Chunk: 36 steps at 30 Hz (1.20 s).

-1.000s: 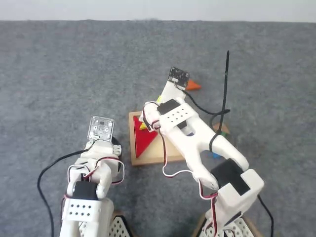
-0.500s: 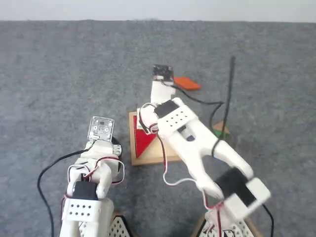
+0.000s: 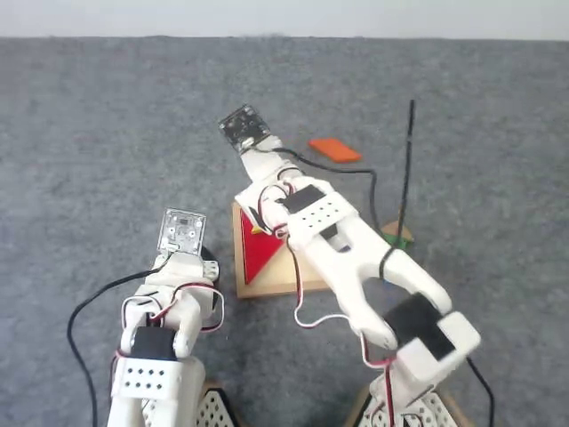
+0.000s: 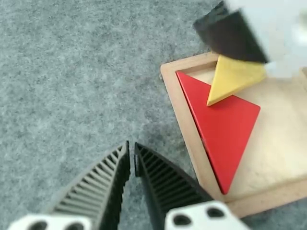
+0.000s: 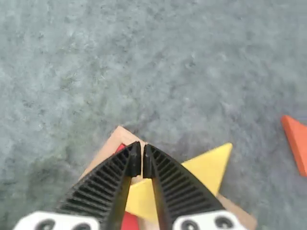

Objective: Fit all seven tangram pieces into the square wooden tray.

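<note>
The square wooden tray (image 3: 267, 286) lies between the two arms. A large red triangle (image 4: 220, 127) lies flat in it along its left side. A yellow triangle (image 4: 234, 76) rests at the tray's far corner, overlapping the red triangle's tip. My right gripper (image 5: 142, 147) is shut, with its tips right over the yellow triangle (image 5: 206, 165) and the tray corner (image 5: 109, 143). It appears as a dark shape (image 4: 230, 33) in the left wrist view. My left gripper (image 4: 130, 146) is shut and holds nothing, low over the grey carpet left of the tray.
An orange piece (image 3: 334, 149) lies on the carpet beyond the tray, to the right. A green piece (image 3: 397, 234) peeks out right of the right arm (image 3: 356, 258). A black cable (image 3: 407, 160) rises over that side. Open carpet stretches left and far.
The right arm's wrist has swung left across the tray's far edge, uncovering the orange piece. The left arm has kept still.
</note>
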Tool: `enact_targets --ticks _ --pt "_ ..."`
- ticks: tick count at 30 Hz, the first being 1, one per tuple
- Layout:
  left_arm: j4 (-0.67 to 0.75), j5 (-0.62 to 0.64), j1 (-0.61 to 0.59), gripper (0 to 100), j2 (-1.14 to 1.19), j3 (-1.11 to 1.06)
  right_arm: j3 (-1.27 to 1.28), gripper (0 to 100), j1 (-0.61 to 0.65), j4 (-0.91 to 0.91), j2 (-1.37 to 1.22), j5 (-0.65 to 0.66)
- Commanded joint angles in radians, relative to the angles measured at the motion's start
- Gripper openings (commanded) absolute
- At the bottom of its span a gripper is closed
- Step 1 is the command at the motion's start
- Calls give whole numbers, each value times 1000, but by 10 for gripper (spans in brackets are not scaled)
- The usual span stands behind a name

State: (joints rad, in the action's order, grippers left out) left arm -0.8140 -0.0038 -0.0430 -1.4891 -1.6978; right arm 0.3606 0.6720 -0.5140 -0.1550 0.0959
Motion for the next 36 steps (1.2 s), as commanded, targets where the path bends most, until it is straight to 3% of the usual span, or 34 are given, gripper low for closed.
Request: enact_targets --ticks 1,8,18,28,36 --pt "-2 5 -5 14 -12 8 -17 7 -31 56 -39 40" --pt "-2 5 -5 14 -12 8 -118 7 -134 44 -151 40" --pt "-2 5 -5 14 -12 8 -124 7 -151 8 -143 40" --pt "-2 5 -5 14 -12 8 -29 7 -153 13 59 37" --pt "-2 5 -5 14 -12 8 224 7 -157 28 430 43"
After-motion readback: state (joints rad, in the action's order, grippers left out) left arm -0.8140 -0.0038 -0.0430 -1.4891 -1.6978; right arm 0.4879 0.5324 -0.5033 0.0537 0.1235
